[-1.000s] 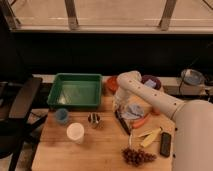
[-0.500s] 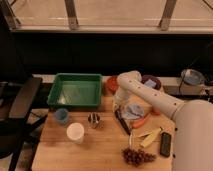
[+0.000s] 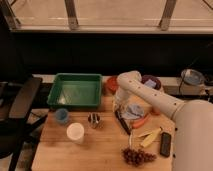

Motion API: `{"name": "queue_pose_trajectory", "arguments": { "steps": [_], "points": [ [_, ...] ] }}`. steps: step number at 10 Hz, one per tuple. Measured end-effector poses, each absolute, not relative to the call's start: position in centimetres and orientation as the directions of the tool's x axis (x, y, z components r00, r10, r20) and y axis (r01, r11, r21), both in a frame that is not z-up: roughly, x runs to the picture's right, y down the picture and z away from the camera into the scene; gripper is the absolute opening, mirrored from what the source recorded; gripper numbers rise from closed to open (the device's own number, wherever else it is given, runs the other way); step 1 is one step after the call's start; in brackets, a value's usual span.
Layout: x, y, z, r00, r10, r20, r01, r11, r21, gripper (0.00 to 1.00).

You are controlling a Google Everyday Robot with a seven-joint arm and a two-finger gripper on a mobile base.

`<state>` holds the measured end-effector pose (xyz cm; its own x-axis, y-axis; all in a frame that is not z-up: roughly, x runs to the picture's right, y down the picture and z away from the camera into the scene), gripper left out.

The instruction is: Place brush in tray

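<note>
The green tray (image 3: 75,90) sits at the back left of the wooden table, and nothing shows inside it. The slim black brush (image 3: 123,123) lies slanted on the table right of centre, well to the right of the tray. My gripper (image 3: 119,106) hangs at the end of the white arm that reaches in from the right. It is shut, directly over the brush's upper end. Whether it holds the brush cannot be told.
An orange bowl (image 3: 111,83) and a purple bowl (image 3: 150,80) stand behind the arm. A blue cup (image 3: 61,116), a white cup (image 3: 75,133) and a metal cup (image 3: 93,120) stand in front of the tray. Grapes (image 3: 138,156), a black block (image 3: 165,144) and yellow pieces (image 3: 149,136) lie front right. A black chair (image 3: 20,102) stands left.
</note>
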<state>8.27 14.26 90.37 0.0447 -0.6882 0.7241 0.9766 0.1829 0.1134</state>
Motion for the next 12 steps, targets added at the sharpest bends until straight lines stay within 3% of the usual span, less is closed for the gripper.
{"name": "queue_pose_trajectory", "arguments": {
  "steps": [5, 7, 12],
  "points": [
    [8.26, 14.28, 90.37, 0.044, -0.688, 0.724, 0.977, 0.183, 0.113, 0.0],
    [8.26, 14.19, 90.28, 0.044, -0.688, 0.724, 0.977, 0.183, 0.114, 0.05],
    [8.3, 14.21, 90.24, 0.044, -0.688, 0.724, 0.977, 0.182, 0.114, 0.01]
  ]
}}
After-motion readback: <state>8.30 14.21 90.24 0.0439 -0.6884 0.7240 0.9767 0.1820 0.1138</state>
